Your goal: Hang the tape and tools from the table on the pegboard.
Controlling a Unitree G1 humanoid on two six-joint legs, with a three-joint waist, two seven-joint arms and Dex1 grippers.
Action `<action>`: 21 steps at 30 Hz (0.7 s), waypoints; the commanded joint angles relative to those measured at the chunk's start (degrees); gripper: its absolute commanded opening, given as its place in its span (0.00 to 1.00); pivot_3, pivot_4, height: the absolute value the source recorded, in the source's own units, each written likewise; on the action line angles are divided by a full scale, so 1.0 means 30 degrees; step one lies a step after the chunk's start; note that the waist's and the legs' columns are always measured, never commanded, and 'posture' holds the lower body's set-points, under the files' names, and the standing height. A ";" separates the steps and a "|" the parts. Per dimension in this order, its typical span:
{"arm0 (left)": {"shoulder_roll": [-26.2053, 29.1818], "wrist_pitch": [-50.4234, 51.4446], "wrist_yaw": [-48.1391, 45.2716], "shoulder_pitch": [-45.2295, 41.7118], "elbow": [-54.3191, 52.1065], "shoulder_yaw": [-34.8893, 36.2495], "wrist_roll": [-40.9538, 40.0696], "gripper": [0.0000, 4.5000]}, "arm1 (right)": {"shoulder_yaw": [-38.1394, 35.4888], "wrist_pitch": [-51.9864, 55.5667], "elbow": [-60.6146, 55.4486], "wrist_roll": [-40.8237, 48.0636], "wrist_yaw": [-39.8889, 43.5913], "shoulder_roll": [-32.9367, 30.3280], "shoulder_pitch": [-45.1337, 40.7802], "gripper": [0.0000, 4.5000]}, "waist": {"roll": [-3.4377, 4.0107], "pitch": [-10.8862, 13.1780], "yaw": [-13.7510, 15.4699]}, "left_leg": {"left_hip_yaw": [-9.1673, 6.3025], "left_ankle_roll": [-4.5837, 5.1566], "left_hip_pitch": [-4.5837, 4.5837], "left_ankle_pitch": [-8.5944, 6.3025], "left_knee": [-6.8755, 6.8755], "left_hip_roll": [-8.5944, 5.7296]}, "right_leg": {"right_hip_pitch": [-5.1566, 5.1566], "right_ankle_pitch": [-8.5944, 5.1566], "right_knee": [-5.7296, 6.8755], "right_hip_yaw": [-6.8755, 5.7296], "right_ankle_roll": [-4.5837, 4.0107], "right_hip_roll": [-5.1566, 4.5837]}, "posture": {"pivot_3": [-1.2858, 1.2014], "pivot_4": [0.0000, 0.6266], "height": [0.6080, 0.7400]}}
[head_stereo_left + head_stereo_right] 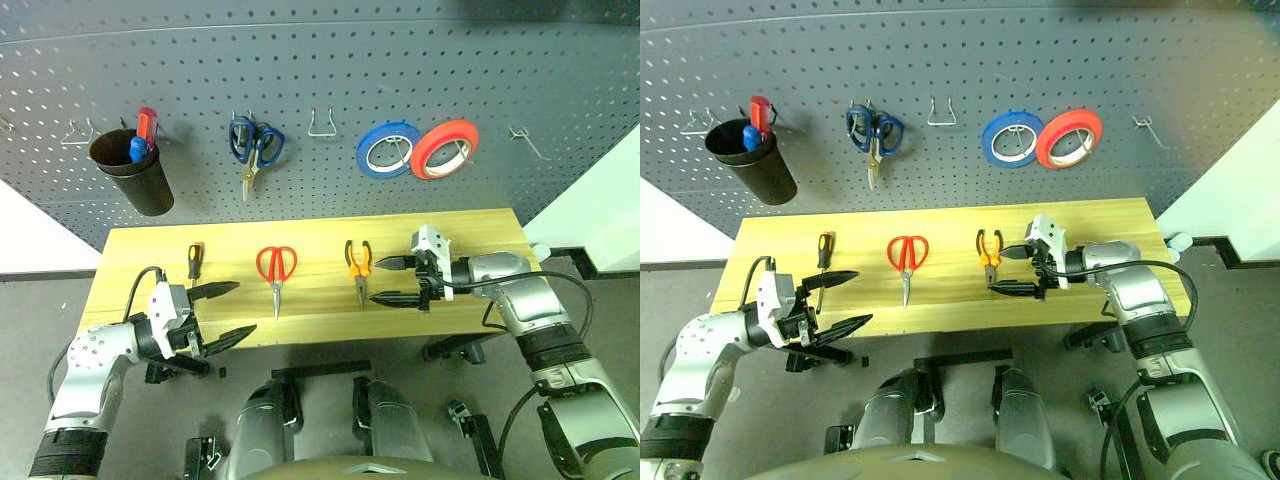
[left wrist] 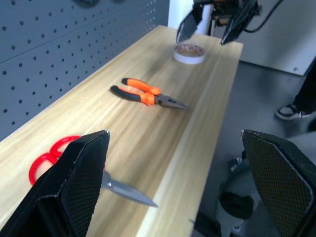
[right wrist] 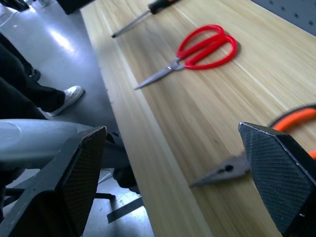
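Three tools [image 1: 276, 276] side by side — long axes across table [image 1: 480, 225].

On the light yellowish wooden tabletop [image 2: 148, 128] lie red-handled scissors [image 2: 74, 163], then orange-and-black-handled pliers [image 2: 145, 95], then a whitish tape roll [image 2: 189, 53] lying flat. Above the roll hang two parted black fingers [image 2: 186, 27], probably the other gripper's. The dark grey perforated pegboard [image 2: 59, 49] runs alongside.

We see blue-handled scissors [image 1: 254, 147] hanging beside a blue roll [image 1: 386, 150]. A red roll [image 1: 444, 148] overlaps it.
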 commanded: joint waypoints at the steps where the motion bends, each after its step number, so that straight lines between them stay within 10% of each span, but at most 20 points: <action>1: -0.0348 0.0249 0.0361 -0.0324 -0.0182 -0.0233 -0.0183 0.99 | -0.0559 -0.0186 -0.0166 0.0023 -0.0127 -0.0352 -0.0012 1.00 | 0.0006 0.0118 -0.0012 | -0.0002 0.0001 0.0000 -0.0001 0.0003 0.0000 | 0.0002 0.0000 0.0000 -0.0001 0.0000 0.0000 | 0.51 0.51 0.92; 21: -0.0127 0.2640 0.1893 -0.2725 -0.1533 -0.2967 0.2612 0.99 | -0.1107 -0.0104 0.5054 -0.3244 -0.3832 -0.2882 -0.2142 1.00 | -0.0003 0.0852 -0.0094 | -0.0050 0.0017 -0.0020 -0.0011 0.0061 -0.0006 | 0.0036 -0.0003 0.0017 -0.0059 0.0005 -0.0018 | 0.51 0.48 0.92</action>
